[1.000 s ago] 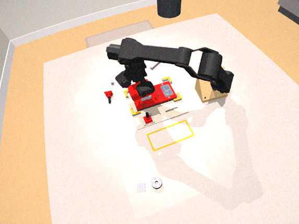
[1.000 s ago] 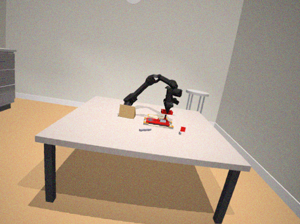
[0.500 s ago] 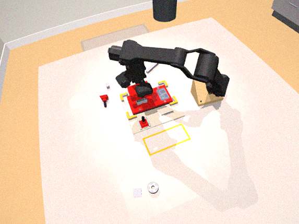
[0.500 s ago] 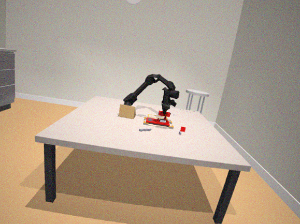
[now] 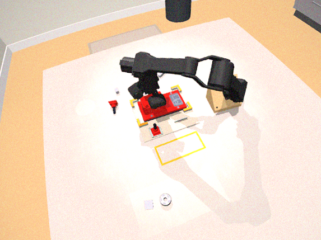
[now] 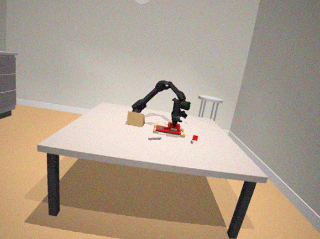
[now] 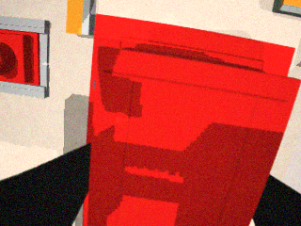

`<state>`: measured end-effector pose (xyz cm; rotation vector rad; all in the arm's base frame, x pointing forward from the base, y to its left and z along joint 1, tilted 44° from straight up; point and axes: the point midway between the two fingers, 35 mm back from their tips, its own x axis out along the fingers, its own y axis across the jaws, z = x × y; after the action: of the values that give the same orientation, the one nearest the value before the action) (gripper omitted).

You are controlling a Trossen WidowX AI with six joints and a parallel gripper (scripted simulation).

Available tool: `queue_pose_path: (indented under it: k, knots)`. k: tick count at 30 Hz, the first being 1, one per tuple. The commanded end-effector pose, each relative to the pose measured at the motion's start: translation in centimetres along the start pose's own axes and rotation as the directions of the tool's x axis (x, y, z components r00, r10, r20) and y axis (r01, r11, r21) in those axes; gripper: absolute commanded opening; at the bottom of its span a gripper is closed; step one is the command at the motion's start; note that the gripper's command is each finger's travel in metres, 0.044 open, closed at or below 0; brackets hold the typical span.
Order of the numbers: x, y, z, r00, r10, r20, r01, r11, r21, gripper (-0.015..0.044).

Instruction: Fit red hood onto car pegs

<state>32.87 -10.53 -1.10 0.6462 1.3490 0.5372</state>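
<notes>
Red filled the wrist view: the hood (image 7: 188, 137) was clamped between the fingers of the hand (image 5: 156, 101), which was closed on it and pointed down over the car chassis (image 5: 162, 105). In that view the hood's flat roof ran up the middle of the picture, partly in shadow, with the red deck of the chassis showing as a brighter band beyond its far edge. Whether the pegs had entered the corner holes could not be told, since the hood and the hand covered them.

From above, the dark hand sat over the middle of the chassis, and the hood under it was hard to separate from the red deck. The grey cabin showed at the end of the chassis nearer the arm's base. The jig (image 5: 188, 106) held the chassis with orange-yellow corner brackets. In the exterior view the hand (image 6: 174, 124) stood nearly upright, low over the chassis (image 6: 168, 129).

Just beside the jig, a small red block with a black knob (image 5: 155, 129) stood on a pale plate. Past it lay a yellow rectangle outline (image 5: 180, 147) on the desk (image 5: 237, 171). A second red piece (image 5: 113, 104) lay apart on the other side. Well away, near the desk's front, lay a metal ring (image 5: 165, 199) and a small grey square (image 5: 148, 205). The arm rose from a tan wedge base (image 5: 219, 101).
</notes>
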Motion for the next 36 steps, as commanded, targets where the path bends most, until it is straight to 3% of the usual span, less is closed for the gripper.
queue_pose_path:
  k: [1, 36]
  knots:
    - [-0.01, -0.02, 0.03, 1.000, 0.003, 0.006, -0.004, 1.000, 0.008, 0.0000]
    - [0.53, -0.10, 0.04, 1.000, 0.003, 0.006, -0.004, 1.000, 0.008, 0.0000]
